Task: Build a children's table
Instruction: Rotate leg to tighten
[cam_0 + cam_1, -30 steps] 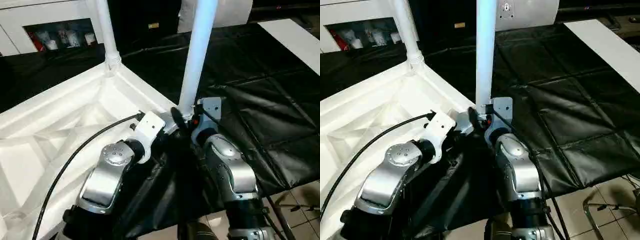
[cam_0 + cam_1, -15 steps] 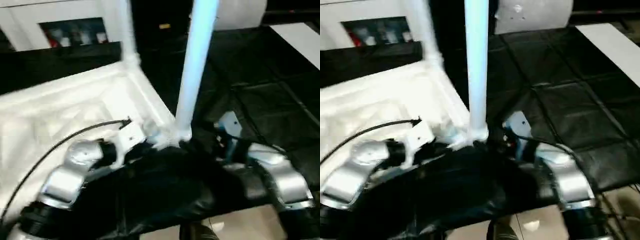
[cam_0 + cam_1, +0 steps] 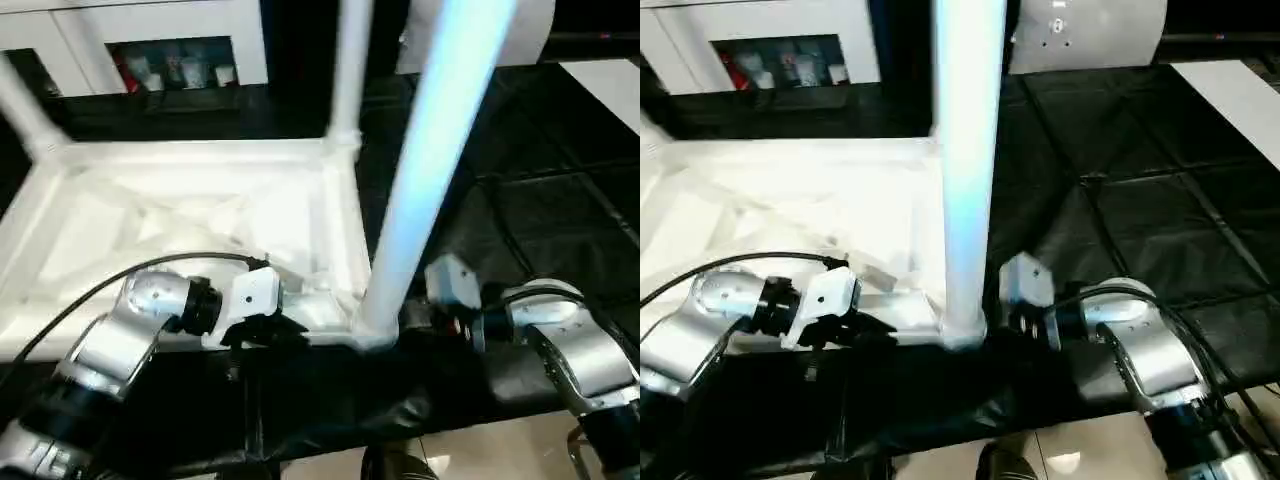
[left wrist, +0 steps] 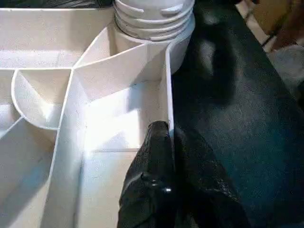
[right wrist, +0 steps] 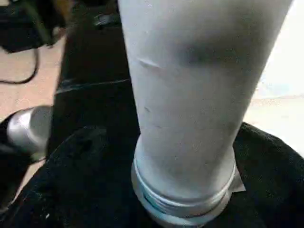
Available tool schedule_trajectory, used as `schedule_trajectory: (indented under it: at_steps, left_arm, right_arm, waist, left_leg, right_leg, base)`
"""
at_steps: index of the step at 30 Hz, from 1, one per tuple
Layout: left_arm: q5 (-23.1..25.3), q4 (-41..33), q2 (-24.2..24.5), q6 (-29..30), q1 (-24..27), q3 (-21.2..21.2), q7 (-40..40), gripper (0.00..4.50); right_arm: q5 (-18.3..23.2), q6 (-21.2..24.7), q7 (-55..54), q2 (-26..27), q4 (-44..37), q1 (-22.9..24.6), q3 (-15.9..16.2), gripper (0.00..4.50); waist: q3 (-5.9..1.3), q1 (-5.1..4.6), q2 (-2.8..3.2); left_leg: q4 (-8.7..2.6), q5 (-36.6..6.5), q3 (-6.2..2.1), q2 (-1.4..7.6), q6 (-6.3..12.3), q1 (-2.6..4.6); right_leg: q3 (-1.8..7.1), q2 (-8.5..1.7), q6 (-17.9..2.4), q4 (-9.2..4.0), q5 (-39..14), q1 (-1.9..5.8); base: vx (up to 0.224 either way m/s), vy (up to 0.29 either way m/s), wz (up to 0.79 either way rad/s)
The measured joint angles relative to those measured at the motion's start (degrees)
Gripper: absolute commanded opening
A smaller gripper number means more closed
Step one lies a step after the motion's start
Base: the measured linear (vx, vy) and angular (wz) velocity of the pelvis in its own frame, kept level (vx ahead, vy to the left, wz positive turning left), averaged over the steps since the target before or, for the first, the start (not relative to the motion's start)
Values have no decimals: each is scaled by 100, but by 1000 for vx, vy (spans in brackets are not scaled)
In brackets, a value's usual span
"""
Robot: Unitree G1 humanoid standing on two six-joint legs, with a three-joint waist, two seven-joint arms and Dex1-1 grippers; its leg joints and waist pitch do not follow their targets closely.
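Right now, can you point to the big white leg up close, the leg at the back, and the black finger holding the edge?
near leg (image 3: 420,190), left eye view, mid-shaft.
far leg (image 3: 350,70), left eye view, shaft.
left gripper's fingers (image 4: 159,152), left wrist view, inner finger's tip.

No legible text, label, brand, number or sign was found on any surface in the views

table (image 3: 200,215) turned, right gripper (image 3: 415,316) off leg (image 3: 430,160)
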Motion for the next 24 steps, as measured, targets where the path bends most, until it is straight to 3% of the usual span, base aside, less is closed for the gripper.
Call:
schedule_trajectory:
  at_steps: [15, 20, 24]
  left_arm:
    - [-1, 592, -61, -592, -389, -205, -444, 0]
    - [-18, 593, -62, -572, -379, -196, -441, 0]
    - [-123, 339, -83, -220, -130, -20, -272, 0]
  right_arm:
    - [68, -101, 382, 46, 331, -223, 128, 282]
    - [128, -50, 380, 59, 352, -219, 126, 265]
    - [221, 321, 211, 164, 177, -83, 10, 261]
  waist:
    - [5, 4, -11]
    - [6, 3, -11]
    - [6, -9, -11]
  left_leg:
    - [-2, 2, 0, 1, 4, -5]
    - [-3, 0, 0, 1, 0, -4]
    - [-7, 0, 1, 4, 0, -3]
  right_leg:
    - [-2, -1, 0, -1, 0, -2]
    - [-3, -1, 0, -1, 0, -3]
    - [-4, 1, 0, -2, 0, -5]
  base:
    - [0, 0, 0]
    - [0, 0, 0]
    - [0, 0, 0]
